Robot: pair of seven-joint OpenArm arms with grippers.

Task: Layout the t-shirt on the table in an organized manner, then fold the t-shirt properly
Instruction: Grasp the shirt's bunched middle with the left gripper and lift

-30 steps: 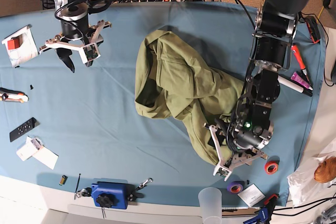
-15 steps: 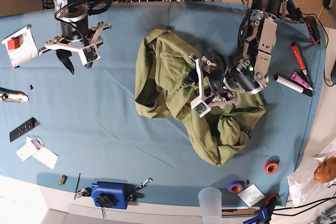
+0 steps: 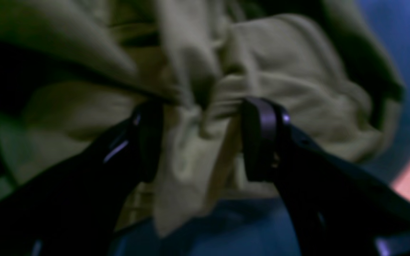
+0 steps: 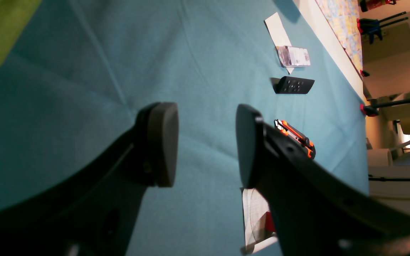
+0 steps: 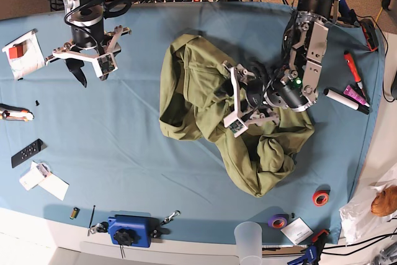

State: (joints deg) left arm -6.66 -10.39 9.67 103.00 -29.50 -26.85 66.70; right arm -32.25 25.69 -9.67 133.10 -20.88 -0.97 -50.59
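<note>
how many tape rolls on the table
2: an orange roll near the table's front right corner, and a purple roll just beside it at the front edge. Others may be hidden under the t-shirt.

Spread fingers (image 3: 260, 138) straddling bunched t-shirt (image 3: 283, 71)

Base overhead; wrist cams close-up.
</note>
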